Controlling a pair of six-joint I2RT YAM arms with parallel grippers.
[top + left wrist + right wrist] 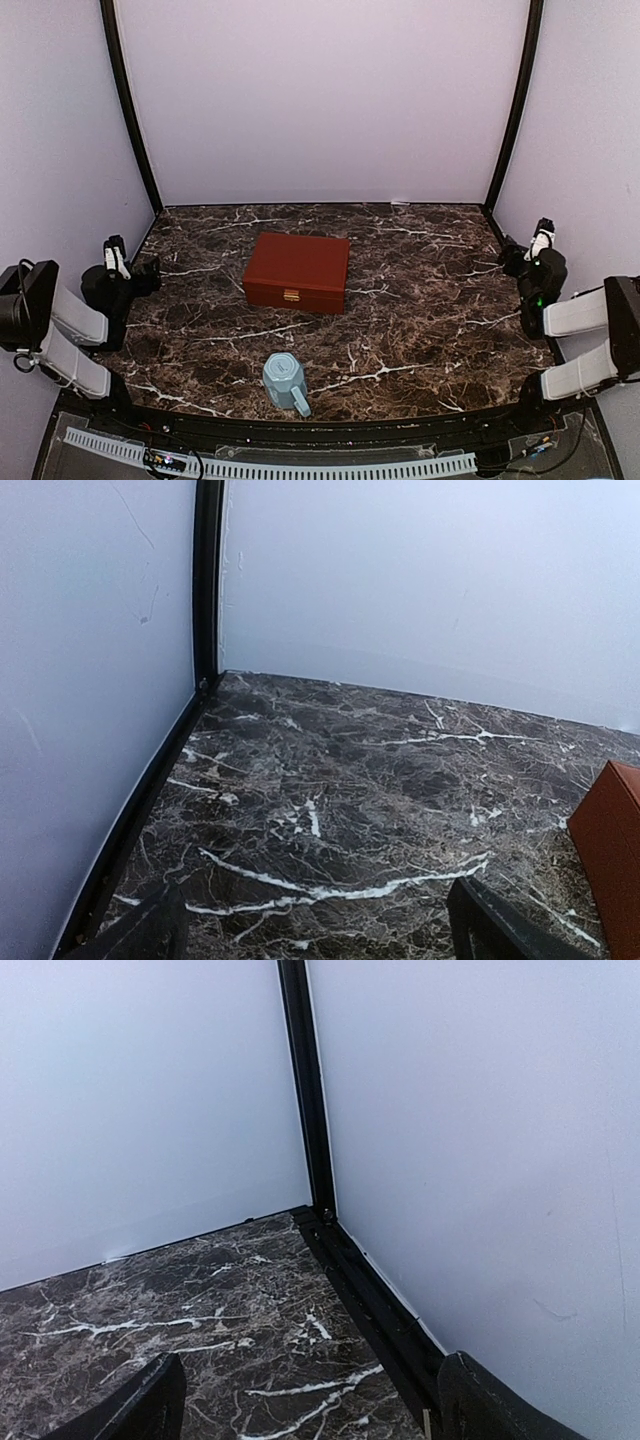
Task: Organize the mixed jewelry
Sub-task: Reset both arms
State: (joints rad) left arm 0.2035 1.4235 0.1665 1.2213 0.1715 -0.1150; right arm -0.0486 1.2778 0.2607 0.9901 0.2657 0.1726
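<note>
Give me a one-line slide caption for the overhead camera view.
Closed reddish-brown box at centre, light-blue mug in front, left claw and right claw parked open at the sides.

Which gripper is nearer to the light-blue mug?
Left. The left gripper is at the table edge left of the mug; the right gripper is at the opposite edge, farther away.

- We find the closed red box [297,272] mid-table and the blue mug [286,383] lying near the front edge, with a passable gap between them.
- Bare table [430,300] flanks both.
- Walls [320,100] hem us at back and sides.
</note>
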